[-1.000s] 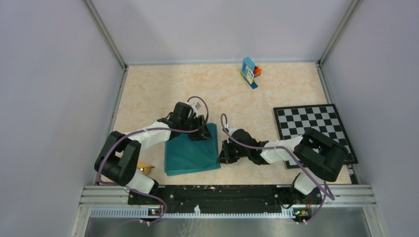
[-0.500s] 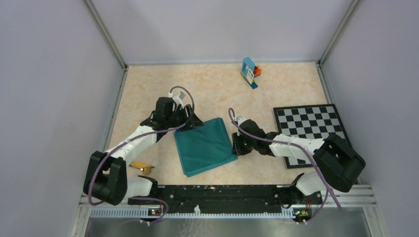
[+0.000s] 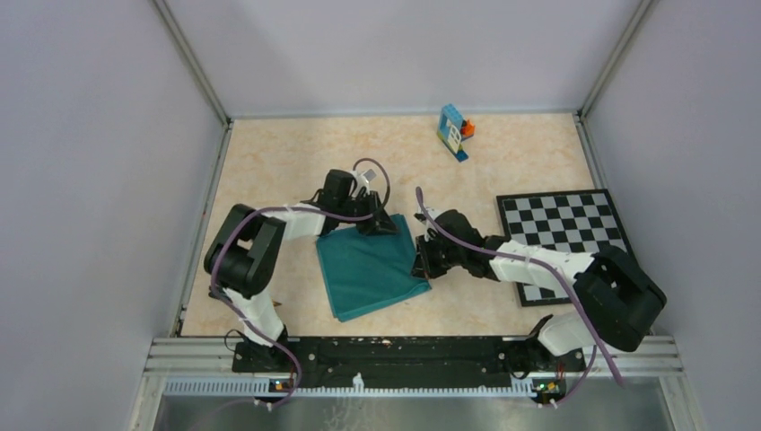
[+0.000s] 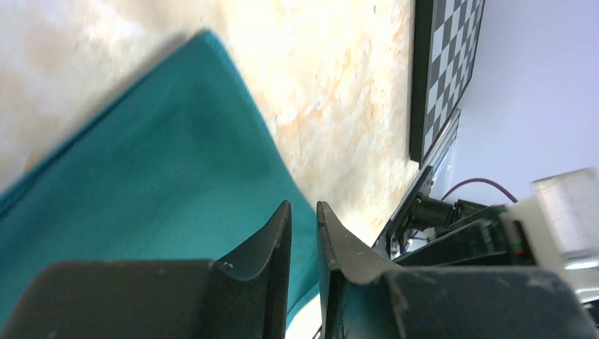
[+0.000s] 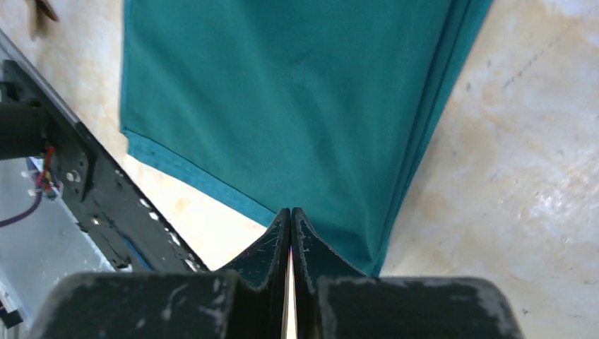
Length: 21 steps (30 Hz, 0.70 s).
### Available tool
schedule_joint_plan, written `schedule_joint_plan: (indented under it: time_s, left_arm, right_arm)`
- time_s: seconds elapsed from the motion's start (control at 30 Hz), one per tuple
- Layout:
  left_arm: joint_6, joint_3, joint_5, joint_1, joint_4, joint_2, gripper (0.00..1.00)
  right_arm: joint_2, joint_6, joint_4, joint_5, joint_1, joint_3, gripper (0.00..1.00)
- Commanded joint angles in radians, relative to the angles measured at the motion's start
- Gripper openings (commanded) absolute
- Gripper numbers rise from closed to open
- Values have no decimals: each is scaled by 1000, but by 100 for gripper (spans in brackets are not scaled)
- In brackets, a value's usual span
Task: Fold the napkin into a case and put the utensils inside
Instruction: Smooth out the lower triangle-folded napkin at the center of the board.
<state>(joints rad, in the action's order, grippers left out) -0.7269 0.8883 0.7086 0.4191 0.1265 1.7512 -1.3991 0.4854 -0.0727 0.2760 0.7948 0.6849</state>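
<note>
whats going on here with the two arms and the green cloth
The robot is working on a teal napkin lying folded on the table. The left gripper is at its far corner, jaws nearly together; whether it pinches cloth is unclear. The right gripper, shut, sits at the napkin's right edge.

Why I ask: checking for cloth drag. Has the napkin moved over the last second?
Yes. The napkin has slid right, toward the checkerboard mat, and turned slightly.
</note>
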Motion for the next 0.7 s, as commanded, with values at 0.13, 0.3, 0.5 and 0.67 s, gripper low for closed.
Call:
schedule_joint_plan:
  time_s: [0.13,0.3,0.5,0.67]
  left_arm:
    - [-28,152,7,17,158,202,22]
    - [-11,211,-17,17,134,300,20]
    - [45,287,-48,17,52,327,20]
    - [81,373,7,18,-7,377,22]
  right_arm:
    - [-1,82,124,-33,-14,-190,0]
    - [73,129,115,-75,-12,-269,0]
    - [122,109,44,-67,-13,-253,0]
    - [161,65,-35,-106,-13,-184,6]
